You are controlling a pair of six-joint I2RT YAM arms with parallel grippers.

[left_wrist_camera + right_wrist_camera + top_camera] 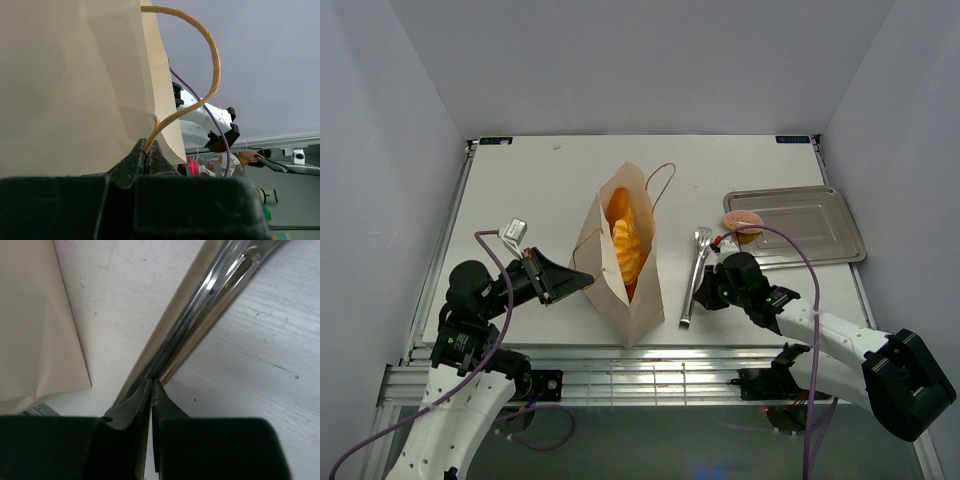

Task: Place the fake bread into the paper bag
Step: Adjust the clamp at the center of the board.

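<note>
White desk, as I judge it: most fake bread (625, 240) sits in the paper bag (610, 295), leaving one pinkish bun (742, 219) at the tray's (820, 215) left edge; my left gripper (146, 152) pinches the bag's handle (215, 60), while my right gripper (151, 386) is pressed together at the tongs (200, 325).

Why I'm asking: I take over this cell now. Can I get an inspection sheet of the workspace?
Surface: white table, lightly scuffed.
Job's things: paper bag upright at centre, orange fake bread inside it; pinkish bun at the tray's left rim, not bagged.
Clutter: metal tongs lying right of the bag; silver tray at back right.
Grippers: left gripper shut on the bag's cord handle; right gripper shut, tips at the tongs, grip unclear.
Cables: purple cable along the left arm, another along the right.
Surroundings: plain grey walls on three sides.
</note>
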